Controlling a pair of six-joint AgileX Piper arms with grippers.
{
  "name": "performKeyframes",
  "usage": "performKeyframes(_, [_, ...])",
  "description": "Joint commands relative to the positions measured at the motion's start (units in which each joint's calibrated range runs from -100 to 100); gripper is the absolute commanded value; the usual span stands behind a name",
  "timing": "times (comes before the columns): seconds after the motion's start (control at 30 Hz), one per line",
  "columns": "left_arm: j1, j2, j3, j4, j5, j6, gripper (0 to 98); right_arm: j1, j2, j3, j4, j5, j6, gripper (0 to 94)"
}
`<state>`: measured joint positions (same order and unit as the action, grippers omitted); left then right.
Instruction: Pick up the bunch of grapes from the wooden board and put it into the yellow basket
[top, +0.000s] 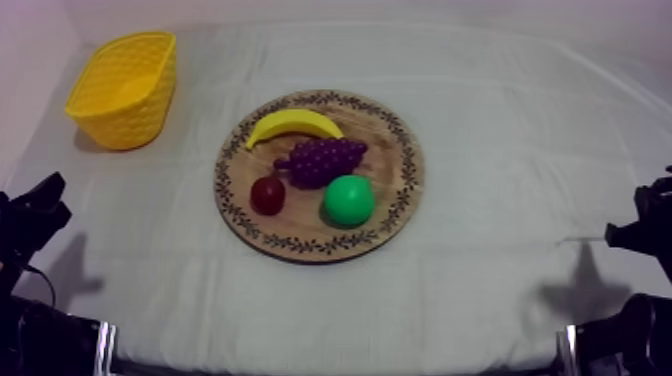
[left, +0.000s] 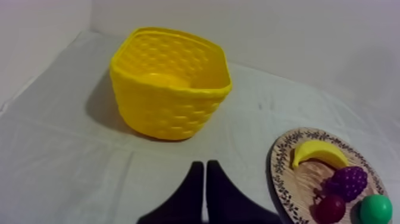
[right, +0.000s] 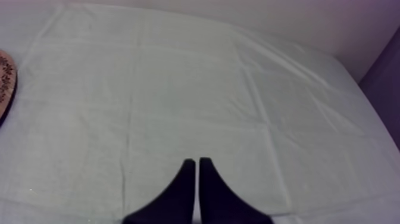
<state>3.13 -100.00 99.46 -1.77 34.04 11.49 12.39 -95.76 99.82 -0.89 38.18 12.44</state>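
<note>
A purple bunch of grapes (top: 322, 160) lies in the middle of the round wooden board (top: 405, 160), between a banana (top: 292, 125), a small red fruit (top: 267, 195) and a green one (top: 348, 200). The yellow basket (top: 125, 88) stands at the far left of the table, with nothing visible in it. My left gripper (top: 38, 208) hovers at the left edge, far from the board. Its fingers lie together as a narrow wedge (left: 205, 173) short of the basket (left: 169, 83), shut on nothing. At the right edge rests my right gripper (top: 640, 225), likewise shut (right: 196, 170) over bare cloth.
The grey-white cloth (top: 500, 100) covers the whole table, with open room right of the board and between board and basket. A sliver of the board's rim (right: 5, 77) shows beside the cloth in the right wrist view. The grapes (left: 346, 182) lie beside the banana (left: 318, 152).
</note>
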Motion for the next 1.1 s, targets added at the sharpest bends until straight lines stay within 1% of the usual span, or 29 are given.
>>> performKeyframes(0.0, [-0.1,0.0,0.0,-0.01,0.0,0.0,0.1,0.0,0.0,0.0,0.0,0.0,0.0,0.3])
performKeyframes(0.27, [0.0,0.0,0.0,-0.01,0.0,0.0,0.1,0.0,0.0,0.0,0.0,0.0,0.0,0.3])
performKeyframes(0.33, [0.8,0.0,0.0,-0.01,0.0,-0.2,0.1,0.0,0.0,0.0,0.0,0.0,0.0,0.3])
performKeyframes(0.43, [3.7,0.0,0.0,-0.01,0.0,-0.5,0.1,0.0,0.0,0.0,0.0,0.0,0.0,0.3])
performKeyframes(0.73, [16.1,0.1,-0.2,-0.01,-0.2,-0.1,0.1,0.0,0.0,0.0,0.0,0.0,0.0,0.3])
performKeyframes(0.77, [17.1,0.4,-0.5,-0.31,0.6,0.9,0.4,0.0,0.0,0.0,0.0,0.0,0.0,0.3])
performKeyframes(0.83, [18.7,2.6,-2.7,-2.19,5.6,3.7,0.2,0.0,0.0,0.0,0.0,0.0,0.0,0.3])
performKeyframes(0.87, [19.7,4.5,-3.7,-2.80,7.5,4.2,0.2,0.0,0.0,0.0,0.0,0.0,0.0,0.3])
performKeyframes(0.9, [20.8,6.8,-4.4,-3.30,8.3,4.2,0.1,0.0,0.0,0.0,0.0,0.0,0.0,0.3])
performKeyframes(0.97, [22.9,12.3,-5.2,-4.16,7.8,3.9,0.1,0.0,0.0,0.0,0.0,0.0,0.0,0.3])
performKeyframes(1.07, [25.3,20.9,-6.7,-4.80,4.3,1.5,0.0,0.0,0.0,0.0,0.0,0.0,0.0,0.3])
